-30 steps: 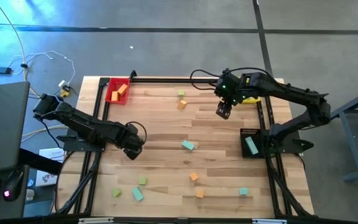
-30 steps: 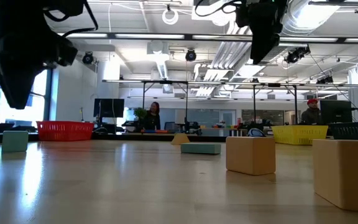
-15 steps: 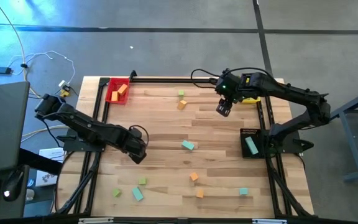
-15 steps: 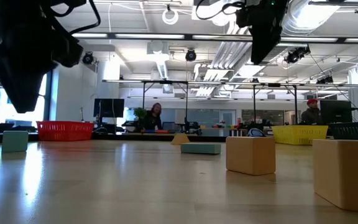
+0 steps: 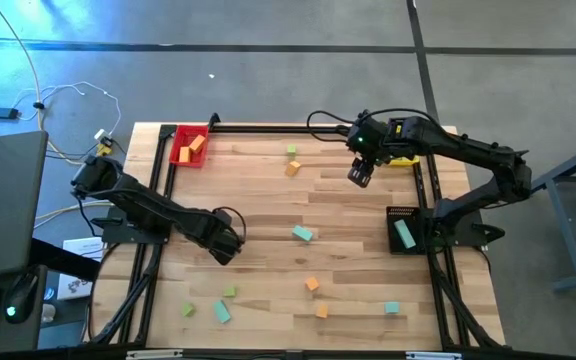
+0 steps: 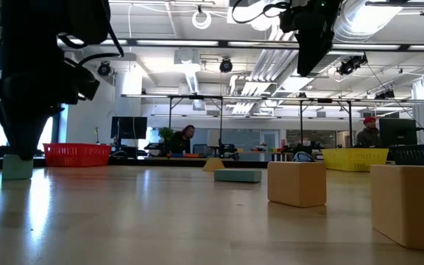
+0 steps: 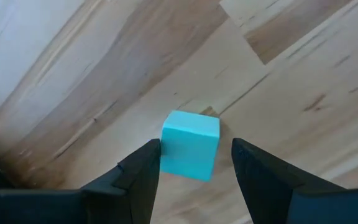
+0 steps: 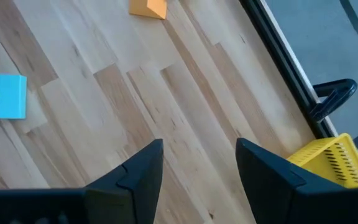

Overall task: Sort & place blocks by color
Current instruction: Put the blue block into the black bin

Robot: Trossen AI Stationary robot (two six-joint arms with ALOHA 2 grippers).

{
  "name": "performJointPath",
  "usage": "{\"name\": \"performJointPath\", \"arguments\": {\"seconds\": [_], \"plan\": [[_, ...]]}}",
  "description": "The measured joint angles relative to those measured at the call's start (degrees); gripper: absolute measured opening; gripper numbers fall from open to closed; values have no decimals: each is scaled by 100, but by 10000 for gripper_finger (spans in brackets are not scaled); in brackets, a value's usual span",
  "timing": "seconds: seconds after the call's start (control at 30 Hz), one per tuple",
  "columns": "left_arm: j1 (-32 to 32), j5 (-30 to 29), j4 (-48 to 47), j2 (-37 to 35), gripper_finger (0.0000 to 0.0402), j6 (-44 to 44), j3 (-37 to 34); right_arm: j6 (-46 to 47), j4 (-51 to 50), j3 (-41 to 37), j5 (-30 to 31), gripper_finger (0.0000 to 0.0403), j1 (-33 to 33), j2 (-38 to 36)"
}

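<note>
Left gripper (image 7: 194, 163): jaws open, straddling a teal cube (image 7: 190, 145) on the table, not yet closed on it. Right gripper (image 8: 197, 163): open, empty, raised near the yellow tray (image 5: 401, 158) at the table's far right side.

Progress, as judged: early. The red tray (image 5: 189, 146) holds orange pieces; one teal bar (image 5: 404, 235) lies in a dark tray on the right. Left loose: green block (image 5: 292, 150) and orange block (image 5: 293, 168) (far side), a teal bar (image 5: 302, 233) mid-table, several more near the front edge. Blocks appear small, solid and sharp-edged.
</note>
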Motion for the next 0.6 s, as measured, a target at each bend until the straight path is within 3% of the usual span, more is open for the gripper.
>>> {"name": "performJointPath", "arguments": {"seconds": [0.4,0.6], "plan": [[0,-90,16,366,184,342,0,332,-111,0,-56,188,79,0],[-11,95,9,437,139,740,3,345,-114,0,-58,188,308,0]]}}
